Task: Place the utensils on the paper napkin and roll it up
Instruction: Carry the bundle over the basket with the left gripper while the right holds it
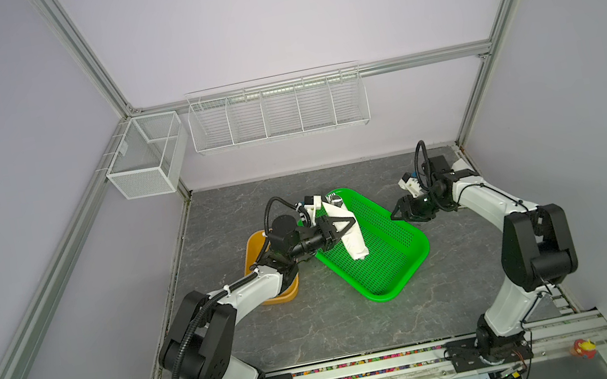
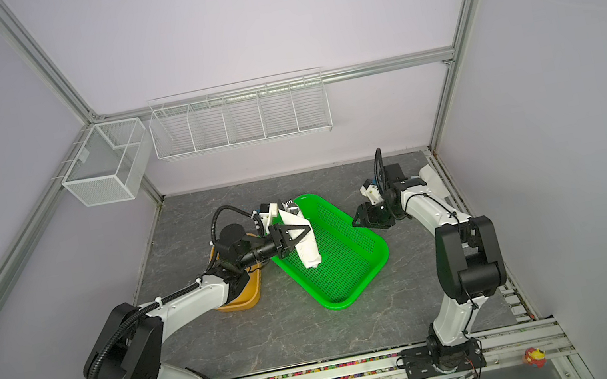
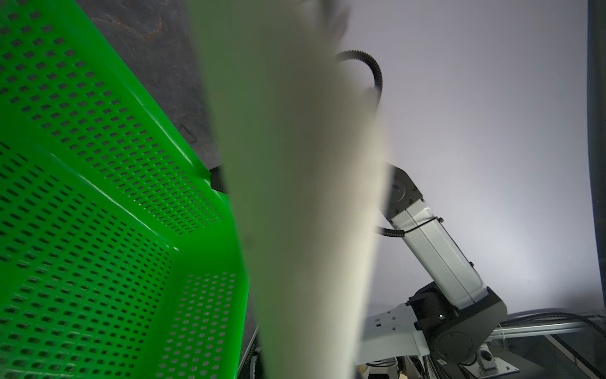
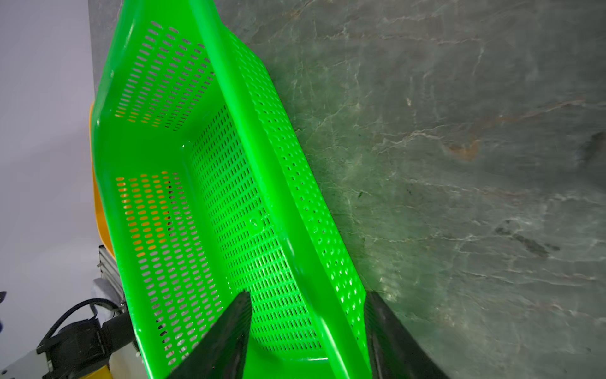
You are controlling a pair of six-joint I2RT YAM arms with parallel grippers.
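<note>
L arm reaches fwd from its base, elbow bent, wrist turned so the left gripper (image 1: 352,223) points toward the table's right side, over the far-left part of the green basket (image 1: 395,288). Its fingers are pinched on the napkin (image 1: 353,243), which is rolled into a white tube and held approx mid-length. The tube slants, lower end hanging inside the basket above the mesh floor and upper end over the far rim. Whether the lower end touches the floor can't be told. Grey-silver bits of the utensils (image 1: 332,198) poke out at the upper end; too small to tell which.

R arm is folded up high at the elbow, forearm coming back down and in. The right gripper (image 1: 394,214) sits at the basket's right rim.

Both top views give the whole layout: the orange tub (image 2: 237,303) is under the L forearm, just left of the basket (image 2: 354,295), w/ the roll (image 2: 308,255) in the L gripper (image 2: 307,230).

R wrist view adds what they can't: the R gripper (image 4: 308,297) has its fingers (image 4: 226,334) spread, one inside the basket (image 4: 164,131) wall, one outside, rim between. Orange shows thru the mesh holes.

L wrist view shows the napkin (image 3: 301,197) as a blurred white band up close, basket (image 3: 98,164) beside it, R arm (image 3: 433,249) behind.
</note>
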